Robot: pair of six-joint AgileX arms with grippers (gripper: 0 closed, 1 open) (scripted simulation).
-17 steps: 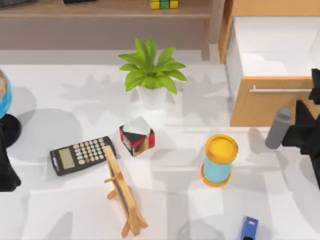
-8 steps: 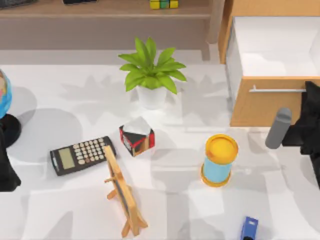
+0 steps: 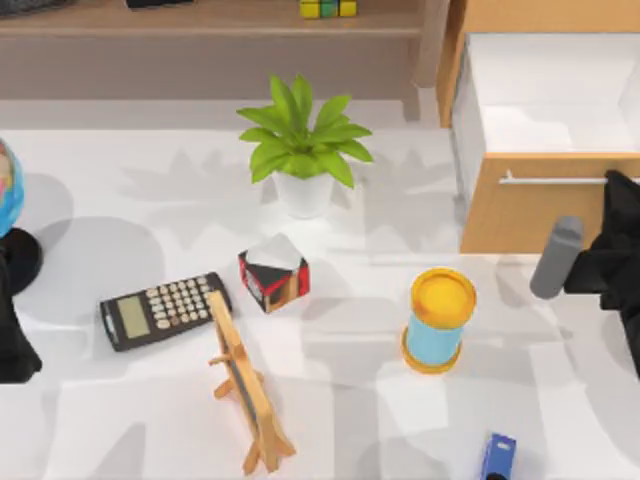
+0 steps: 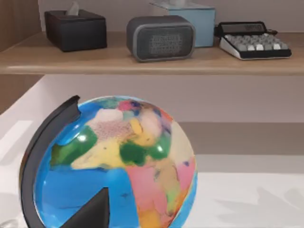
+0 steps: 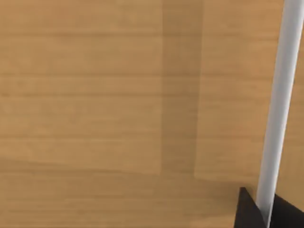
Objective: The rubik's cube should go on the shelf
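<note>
The rubik's cube (image 3: pixel 328 8), yellow and green tiled, rests on the shelf (image 3: pixel 200 18), the long wooden board at the back of the table. My right gripper (image 3: pixel 614 188) is at the right edge, right up against the silver bar handle (image 5: pixel 280 104) of the open wooden drawer unit (image 3: pixel 520 210); the right wrist view is close on that drawer front. My left arm (image 3: pixel 10 335) stays parked at the left edge, in front of the globe (image 4: pixel 114 166).
On the table stand a potted plant (image 3: pixel 303 150), a black, red and white cube (image 3: pixel 273 274), a calculator (image 3: pixel 163 310), a wooden stand (image 3: pixel 245 385), a yellow-topped blue cylinder (image 3: pixel 438 320) and a small blue object (image 3: pixel 497 455). The shelf carries a grey speaker (image 4: pixel 160 38) and boxes.
My right arm has shifted slightly at the drawer handle. The rubik's cube, the drawer and the left arm have stayed where they were.
</note>
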